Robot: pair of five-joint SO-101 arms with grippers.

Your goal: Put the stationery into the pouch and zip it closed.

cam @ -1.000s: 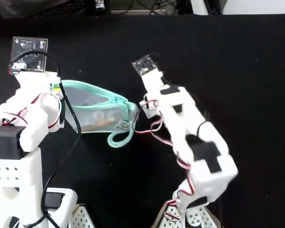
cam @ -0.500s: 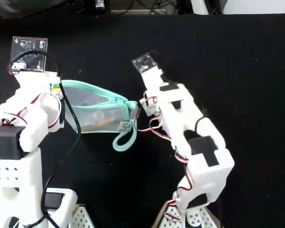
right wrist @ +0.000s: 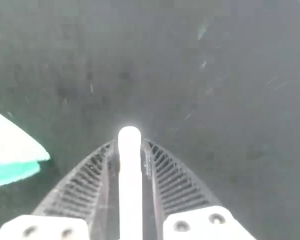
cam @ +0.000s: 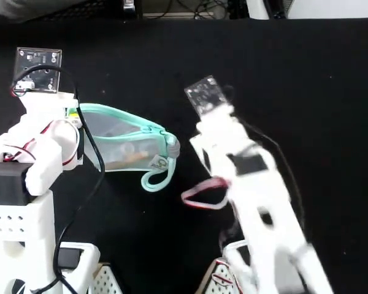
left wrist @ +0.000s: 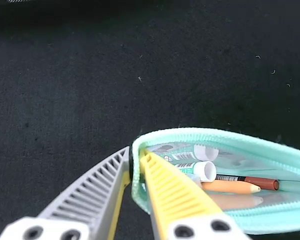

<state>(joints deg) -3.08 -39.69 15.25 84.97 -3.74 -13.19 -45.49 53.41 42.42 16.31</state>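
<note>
While left pincer (left wrist: 135, 155) clamps pouch (left wrist: 230, 137) rim, right pincer (right wrist: 129, 145) pinches a white stick (right wrist: 129, 190); loading step, seemingly. Next: feed it in.

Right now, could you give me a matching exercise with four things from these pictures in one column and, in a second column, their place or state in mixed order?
Column one:
1. pouch
2. left gripper
3. orange pencil
4. white stick

Column two:
A. held in the right gripper
B. lying inside the pouch
C. mint green, mouth unzipped
D. shut on the pouch's rim

Pairs: 1-C, 2-D, 3-B, 4-A.
</note>
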